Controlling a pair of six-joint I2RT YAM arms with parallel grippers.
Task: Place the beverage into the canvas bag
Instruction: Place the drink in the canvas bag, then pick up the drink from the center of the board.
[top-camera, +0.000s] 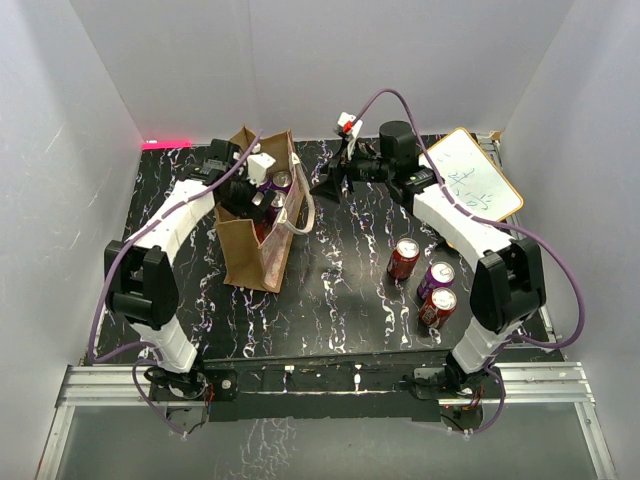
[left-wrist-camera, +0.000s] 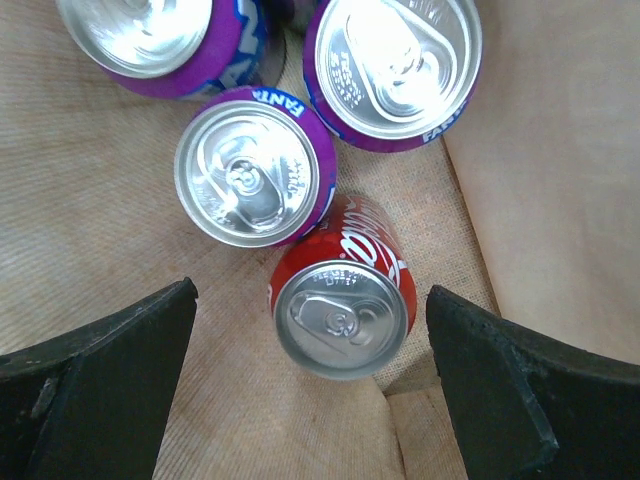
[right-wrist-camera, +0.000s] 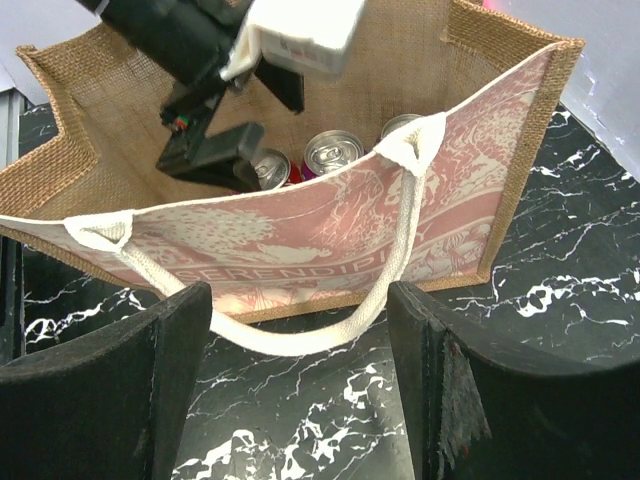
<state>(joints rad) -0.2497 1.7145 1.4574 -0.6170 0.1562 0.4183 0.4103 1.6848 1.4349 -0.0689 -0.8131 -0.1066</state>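
Observation:
The canvas bag (top-camera: 255, 250) stands upright left of centre, mouth open. My left gripper (top-camera: 252, 197) reaches into it from above. In the left wrist view the gripper (left-wrist-camera: 312, 385) is open, its fingers wide on either side of a red cola can (left-wrist-camera: 343, 300) standing on the bag floor. Four purple cans (left-wrist-camera: 255, 165) stand beside it. My right gripper (top-camera: 328, 184) is open and empty just right of the bag; in its wrist view (right-wrist-camera: 300, 400) it faces the printed side (right-wrist-camera: 330, 230), and the cream handle (right-wrist-camera: 300, 338) hangs between its fingers.
Three cans stand on the table at the right: a red one (top-camera: 403, 258), a purple one (top-camera: 436, 280) and another red one (top-camera: 437, 307). A whiteboard (top-camera: 472, 178) lies at the back right. White walls enclose the black marbled table (top-camera: 340, 300).

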